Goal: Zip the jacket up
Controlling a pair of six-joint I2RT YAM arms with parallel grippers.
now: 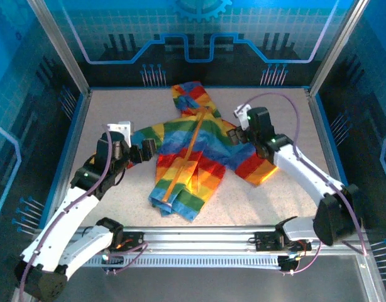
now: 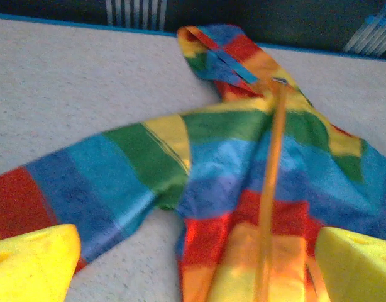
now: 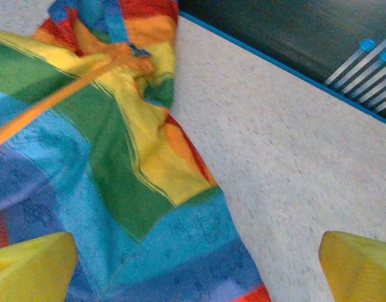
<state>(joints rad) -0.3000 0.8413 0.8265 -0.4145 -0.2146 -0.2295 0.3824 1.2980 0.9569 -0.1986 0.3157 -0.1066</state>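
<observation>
Jacket [image 1: 192, 151] flat on bench [image 1: 287, 189], zipper [image 1: 192, 141] seemingly closed to collar; left gripper [image 2: 196, 267], right gripper [image 3: 196, 270] released over sleeves [image 1: 253, 167], empty.

Overhead view looks down; wrist views (close) share the jacket [image 1: 188, 154].

The left arm [image 1: 61, 220] and the right arm [image 1: 303, 170] have smooth white link shells set between bulky black joint housings. A thin purple cable [image 1: 275, 94] loops along each arm. A small green light [image 1: 241, 115] glows near each wrist. The fingers [image 2: 33, 264] are blunt, bright yellow wedges.
</observation>
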